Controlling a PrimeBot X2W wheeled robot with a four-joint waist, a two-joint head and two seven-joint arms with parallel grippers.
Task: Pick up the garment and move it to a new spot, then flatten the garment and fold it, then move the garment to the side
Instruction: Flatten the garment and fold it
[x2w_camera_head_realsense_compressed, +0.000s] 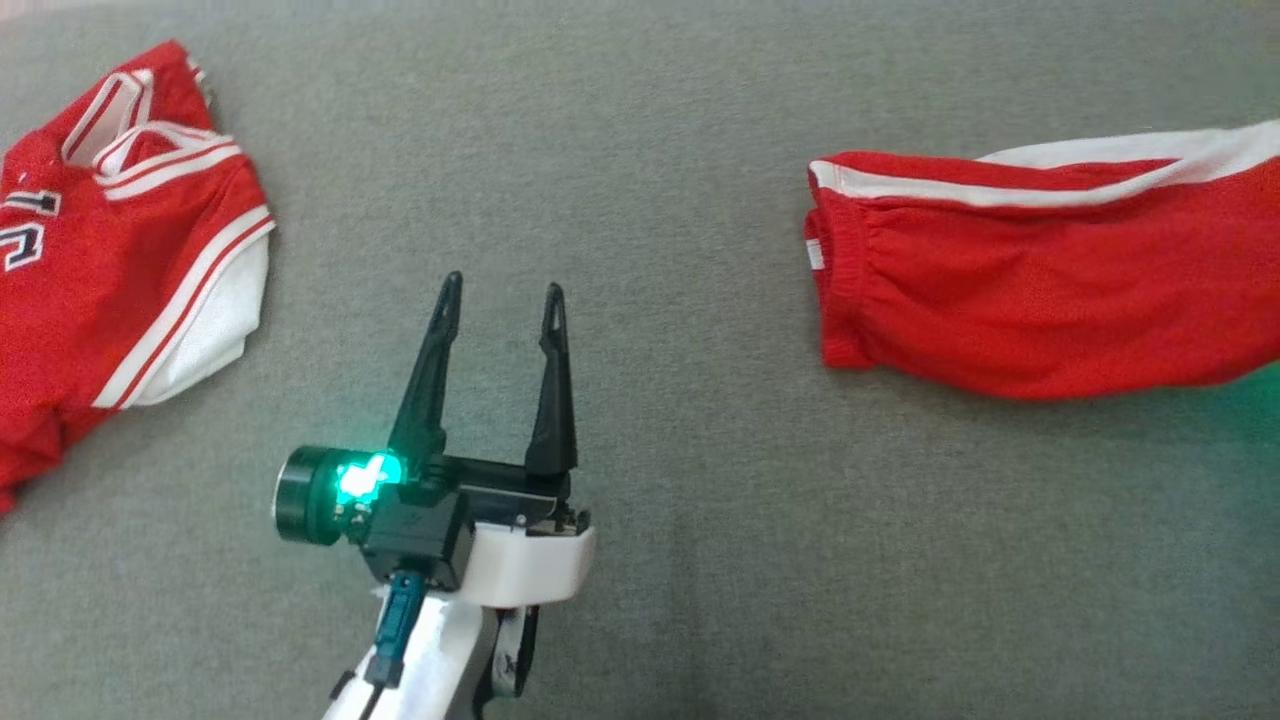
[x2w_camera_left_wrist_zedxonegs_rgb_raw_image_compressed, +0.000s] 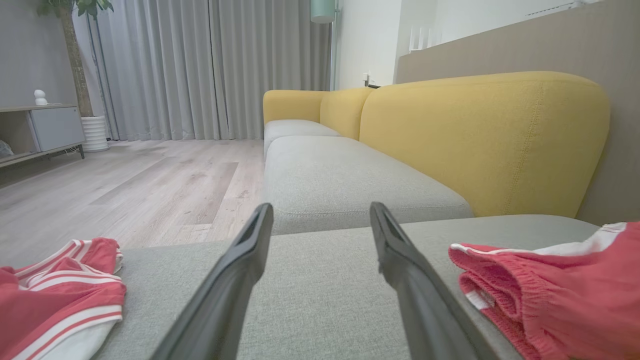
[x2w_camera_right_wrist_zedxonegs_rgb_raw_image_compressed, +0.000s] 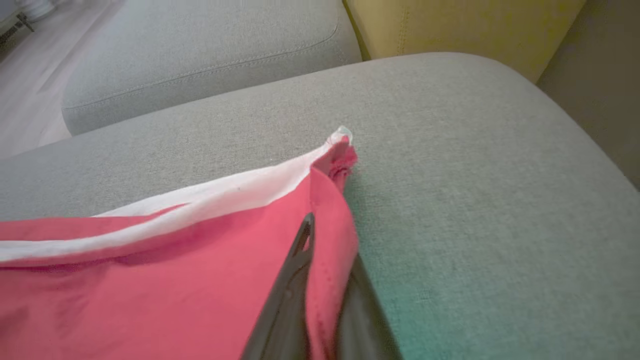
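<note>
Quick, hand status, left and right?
Left hand: open, empty.
Right hand: closed on an edge of the red shorts.

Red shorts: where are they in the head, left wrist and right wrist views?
Head view: red shorts at the right edge, waistband facing left.
Left wrist view: red shorts in the lower right corner.
Right wrist view: red shorts at lower left, edge pinched in the right gripper.
Shared landmark: the grey seat cushion beneath them.
</note>
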